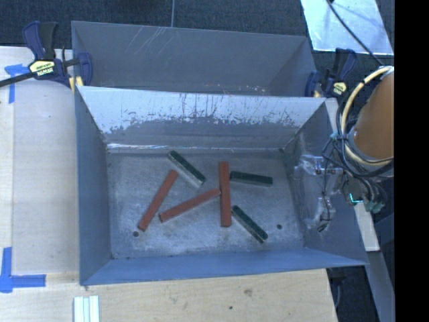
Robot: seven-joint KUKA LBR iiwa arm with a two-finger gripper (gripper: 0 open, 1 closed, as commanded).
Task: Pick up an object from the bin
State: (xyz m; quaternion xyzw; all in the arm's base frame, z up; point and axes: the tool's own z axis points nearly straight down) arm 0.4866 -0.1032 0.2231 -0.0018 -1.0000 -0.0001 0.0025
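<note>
Pincer (320,203): against the bin's (201,116) right wall, well right of the upright red stick (224,194). It blends into the grey metal, so released or clenched cannot be told. Arm (375,123): enters from the right, orange cover cut off. Nearest: upper green stick (251,178) and lower green stick (249,224), both just right of the red stick.

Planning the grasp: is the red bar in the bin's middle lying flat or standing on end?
Lying flat: the red bar shows its full length along the bin floor.
</note>
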